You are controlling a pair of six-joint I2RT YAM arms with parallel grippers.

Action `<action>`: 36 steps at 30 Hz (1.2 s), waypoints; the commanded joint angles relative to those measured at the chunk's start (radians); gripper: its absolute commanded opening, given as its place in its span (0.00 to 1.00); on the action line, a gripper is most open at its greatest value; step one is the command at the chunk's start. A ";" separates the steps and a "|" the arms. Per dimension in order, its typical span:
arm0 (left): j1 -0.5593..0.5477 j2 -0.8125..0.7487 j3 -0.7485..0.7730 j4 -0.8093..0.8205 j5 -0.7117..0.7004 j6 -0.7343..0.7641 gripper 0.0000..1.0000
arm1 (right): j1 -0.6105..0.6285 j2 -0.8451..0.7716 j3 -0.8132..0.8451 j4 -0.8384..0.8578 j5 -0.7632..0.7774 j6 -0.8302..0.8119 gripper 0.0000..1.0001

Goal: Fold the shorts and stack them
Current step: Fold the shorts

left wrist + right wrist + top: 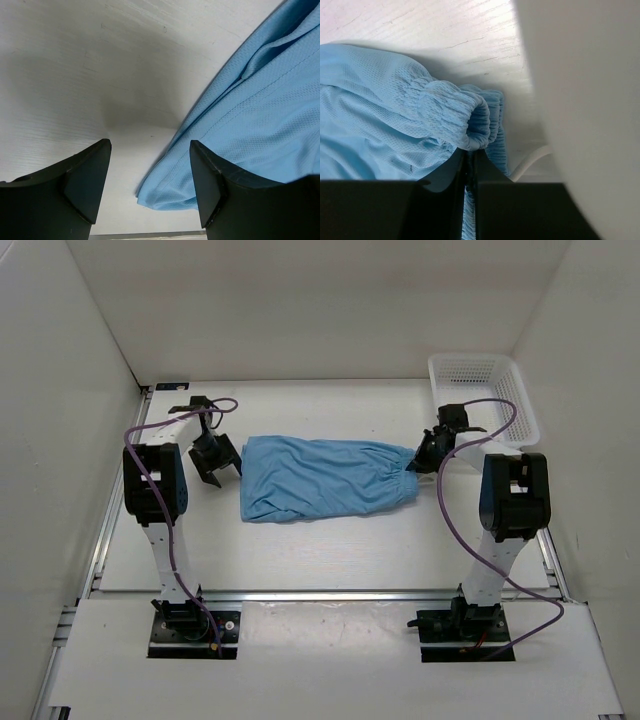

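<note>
The sky-blue shorts (320, 478) lie flat in the middle of the table (300, 560), stretched from 9 o'clock to 3 o'clock, with the gathered waistband (452, 107) at the 3 o'clock end. The right gripper (418, 458) sits at that end. In its wrist view, its jaws are pressed almost together with a fold of waistband fabric pinched between them. The left gripper (215, 465) is at the 9 o'clock end with its jaws wide apart and nothing held. The hem corner (165, 192) lies below the gap between its fingers; I cannot tell whether they touch it. A white mesh basket (520, 400) stands at about 2 o'clock from the shorts.
</note>
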 commanded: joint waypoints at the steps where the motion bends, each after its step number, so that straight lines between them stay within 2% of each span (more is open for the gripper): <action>1: -0.001 -0.011 0.029 0.003 -0.005 0.008 0.75 | -0.005 0.044 0.013 0.020 0.037 -0.024 0.04; 2: -0.001 -0.011 0.029 0.003 -0.005 0.008 0.75 | -0.005 0.044 0.022 0.020 0.037 -0.024 0.00; 9: -0.001 -0.002 0.029 0.003 -0.005 0.008 0.75 | 0.024 -0.039 0.031 -0.017 0.111 -0.015 0.00; 16: -0.001 -0.002 0.029 0.003 -0.005 0.018 0.75 | 0.086 -0.133 0.111 -0.113 0.278 -0.035 0.00; 30: -0.001 -0.002 0.020 0.003 0.005 0.036 0.75 | 0.294 -0.122 0.328 -0.295 0.485 -0.063 0.00; 36: -0.001 -0.002 0.011 0.003 0.024 0.047 0.75 | 0.429 -0.033 0.523 -0.439 0.574 -0.043 0.00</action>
